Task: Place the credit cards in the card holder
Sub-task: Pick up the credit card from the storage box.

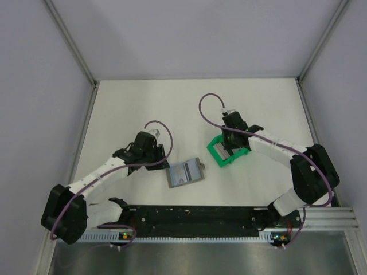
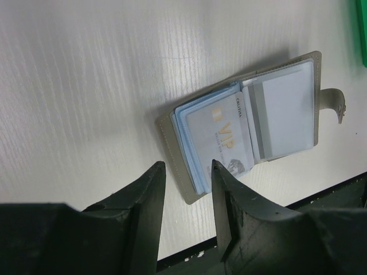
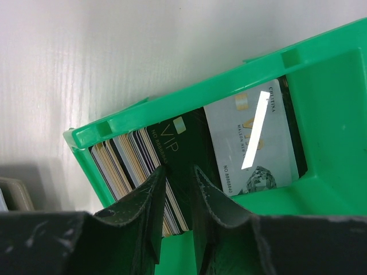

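Because the cards must pass from tray to sleeve, we read the bench as two stations. The green tray lies under the right end effector. The card holder lies spread open just ahead of the left end effector, which is parted and empty, likely to steady it. The credit cards lean in the tray. The right fingers narrowly straddle a black VIP card; whether they clamp it we cannot tell.
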Controlling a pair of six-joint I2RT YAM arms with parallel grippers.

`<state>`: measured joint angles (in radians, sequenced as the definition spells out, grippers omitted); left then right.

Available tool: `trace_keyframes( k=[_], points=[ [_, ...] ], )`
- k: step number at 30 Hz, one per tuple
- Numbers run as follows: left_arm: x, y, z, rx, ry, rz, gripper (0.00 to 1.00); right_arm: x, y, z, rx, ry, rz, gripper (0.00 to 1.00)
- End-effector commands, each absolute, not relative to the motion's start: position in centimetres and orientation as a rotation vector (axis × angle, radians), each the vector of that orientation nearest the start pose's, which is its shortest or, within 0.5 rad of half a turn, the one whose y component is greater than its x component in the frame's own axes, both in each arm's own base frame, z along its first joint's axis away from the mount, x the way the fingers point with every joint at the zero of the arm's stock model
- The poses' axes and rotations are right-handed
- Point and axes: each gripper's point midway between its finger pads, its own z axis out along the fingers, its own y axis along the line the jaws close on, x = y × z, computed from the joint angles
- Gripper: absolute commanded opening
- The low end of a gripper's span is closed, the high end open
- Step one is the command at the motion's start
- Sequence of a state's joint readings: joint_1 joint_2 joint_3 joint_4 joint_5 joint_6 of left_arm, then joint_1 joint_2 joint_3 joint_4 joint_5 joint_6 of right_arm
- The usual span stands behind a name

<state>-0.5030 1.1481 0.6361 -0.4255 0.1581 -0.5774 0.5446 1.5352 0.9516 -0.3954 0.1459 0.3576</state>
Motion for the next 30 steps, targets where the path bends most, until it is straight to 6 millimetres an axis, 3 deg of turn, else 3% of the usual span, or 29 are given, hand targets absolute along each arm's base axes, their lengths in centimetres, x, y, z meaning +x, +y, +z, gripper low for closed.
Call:
trace_keyframes(
  k=[1, 8, 13, 16, 21, 30],
  points=[
    [22.5, -18.2, 8.2, -0.022, 2.559, -0.651, 0.42, 33.0, 16.9, 8.3, -0.167, 2.472, 0.12, 0.24],
    [22.5, -18.4, 8.6, -0.021, 2.544, -0.667, 0.42, 32.7, 17.7, 9.0, -0.181, 2.469, 0.197, 0.27],
    [22.9, -19.0, 10.1, -0.001, 2.508, -0.709, 0.43, 33.4, 15.7, 10.0, -0.093, 2.448, 0.165, 0.32],
    [23.0, -19.4, 10.9, 0.016, 2.486, -0.741, 0.45, 33.5, 13.8, 9.5, -0.061, 2.47, 0.128, 0.33],
    [23.0, -19.9, 11.2, 0.033, 2.476, -0.776, 0.46, 31.7, 13.7, 8.2, -0.094, 2.537, 0.175, 0.33],
    [23.0, -21.1, 12.5, 0.063, 2.441, -0.853, 0.47, 27.6, 14.3, 7.6, -0.024, 2.588, 0.336, 0.33]
  ],
)
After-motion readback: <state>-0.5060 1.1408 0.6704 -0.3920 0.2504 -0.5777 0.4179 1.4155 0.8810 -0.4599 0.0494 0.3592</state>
